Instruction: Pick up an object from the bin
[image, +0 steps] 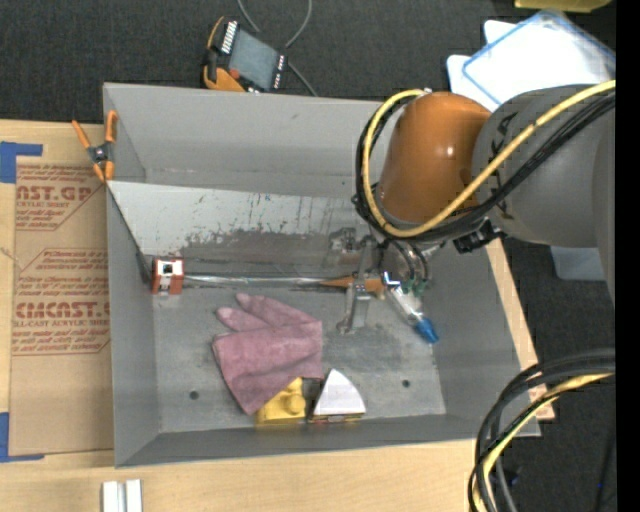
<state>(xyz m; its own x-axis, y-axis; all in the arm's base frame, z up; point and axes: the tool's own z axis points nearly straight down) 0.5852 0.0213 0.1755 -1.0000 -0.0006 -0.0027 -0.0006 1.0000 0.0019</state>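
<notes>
Grey bin (150, 230), dark scuffs on back wall. Pink cloth (268, 345) left of gripper (350, 318). Yellow piece (283, 404) and white wedge (338, 393) below gripper. Blue-tipped tube (424, 327) right of gripper. Orange wrist cover (435, 155) above.

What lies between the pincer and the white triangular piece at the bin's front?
In the camera view, bare floor of the grey metal bin lies between the pincer and the white triangular piece.

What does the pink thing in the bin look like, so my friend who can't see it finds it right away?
Start at the grey metal bin and look at the middle of its floor. A soft, crumpled pink cloth lies there, shaped a bit like a glove. It is the only pink thing; the yellow lump and white wedge at its lower edge are much smaller.
</notes>
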